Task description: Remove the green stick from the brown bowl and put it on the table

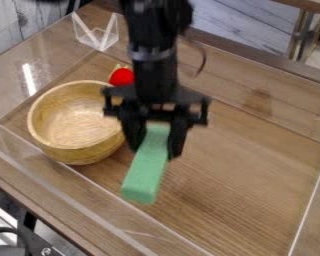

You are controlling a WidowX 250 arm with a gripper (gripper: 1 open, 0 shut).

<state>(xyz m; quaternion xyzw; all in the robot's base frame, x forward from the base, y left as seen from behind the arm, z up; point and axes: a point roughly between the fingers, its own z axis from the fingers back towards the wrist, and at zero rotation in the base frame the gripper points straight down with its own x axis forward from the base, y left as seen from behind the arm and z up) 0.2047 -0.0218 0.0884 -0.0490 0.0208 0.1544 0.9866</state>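
Note:
The green stick [149, 168] hangs tilted just above the table [256, 150], to the right of the brown bowl [76, 122]. My gripper [157, 135] points down and is shut on the stick's upper end, one black finger [131, 128] on each side. The stick's lower end reaches toward the front wall. The bowl's pale inside holds nothing. It is hard to tell whether the stick's lower end touches the wood.
A red rounded object [120, 74] lies behind the bowl, partly hidden by my arm. Clear acrylic walls [136, 225] run along the table's edges, the front one close below the stick.

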